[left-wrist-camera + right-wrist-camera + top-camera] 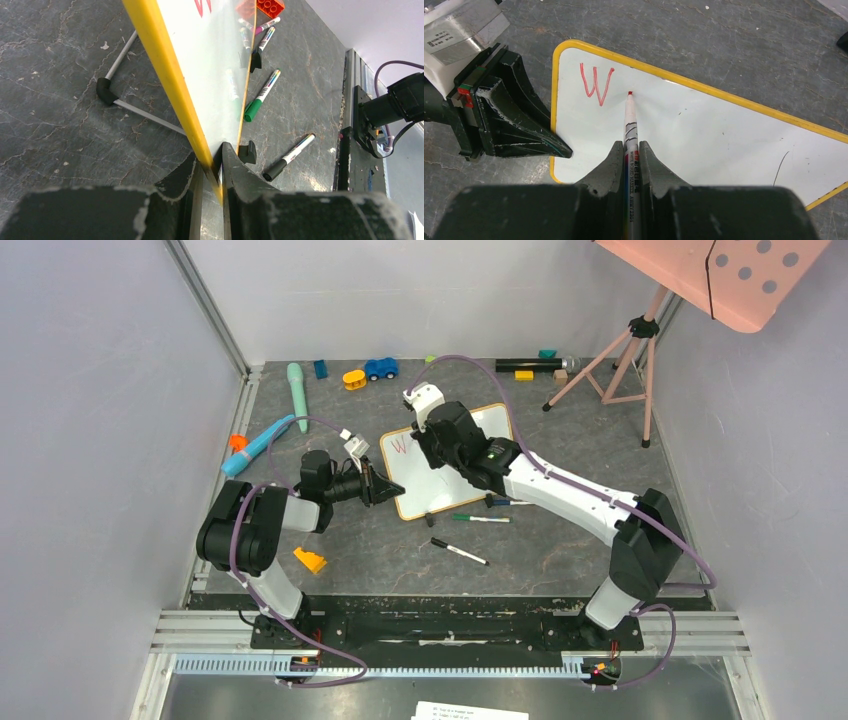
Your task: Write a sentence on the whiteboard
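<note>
Whiteboard (425, 490) stands tilted mid-counter (560, 540). The left end effector (210, 160) pinches the board's yellow left edge. The right end effector (629, 150), over the board, is pressed together on a red marker (630, 122), its tip at the board face just right of a red "W" (596, 85) near the board's upper-left corner. Loose markers (480, 518) lie beside the board's near edge.

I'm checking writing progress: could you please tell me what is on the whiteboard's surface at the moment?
A red W near a corner of the whiteboard, the red-tipped marker pointing beside it, and a thin dark stroke. The right gripper hides the strip nearest it.
</note>
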You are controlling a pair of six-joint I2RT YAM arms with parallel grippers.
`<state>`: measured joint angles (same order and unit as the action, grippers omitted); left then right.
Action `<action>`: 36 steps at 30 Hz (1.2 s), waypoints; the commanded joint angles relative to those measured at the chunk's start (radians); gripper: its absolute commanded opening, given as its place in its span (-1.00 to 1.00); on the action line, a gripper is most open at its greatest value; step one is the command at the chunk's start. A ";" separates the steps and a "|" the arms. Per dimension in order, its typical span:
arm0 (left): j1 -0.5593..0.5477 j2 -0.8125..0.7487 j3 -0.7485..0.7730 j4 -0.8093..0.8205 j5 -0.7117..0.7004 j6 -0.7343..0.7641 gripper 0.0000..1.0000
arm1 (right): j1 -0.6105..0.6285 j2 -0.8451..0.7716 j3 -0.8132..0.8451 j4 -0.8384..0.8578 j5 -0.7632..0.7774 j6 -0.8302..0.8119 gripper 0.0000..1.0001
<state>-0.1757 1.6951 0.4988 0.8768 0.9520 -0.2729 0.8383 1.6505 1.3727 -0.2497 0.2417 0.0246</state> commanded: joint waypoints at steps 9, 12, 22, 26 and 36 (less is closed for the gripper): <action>0.007 0.005 0.016 0.010 -0.061 0.052 -0.83 | -0.008 0.033 0.070 0.019 -0.013 -0.016 -1.00; 0.007 0.005 0.016 0.008 -0.062 0.052 -0.82 | -0.007 0.039 0.074 0.015 -0.036 -0.015 -1.00; 0.007 0.005 0.016 0.008 -0.062 0.052 -0.83 | -0.008 0.031 0.046 0.003 -0.079 -0.015 -1.00; 0.007 0.005 0.015 0.008 -0.061 0.052 -0.83 | -0.008 0.018 0.023 0.000 -0.092 -0.016 -1.00; 0.007 0.007 0.016 0.008 -0.062 0.050 -0.83 | -0.008 -0.007 -0.004 -0.025 -0.036 -0.010 -1.00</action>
<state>-0.1757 1.6951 0.4988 0.8757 0.9497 -0.2729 0.8360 1.6661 1.3739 -0.2634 0.1524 0.0227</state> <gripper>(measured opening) 0.222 0.120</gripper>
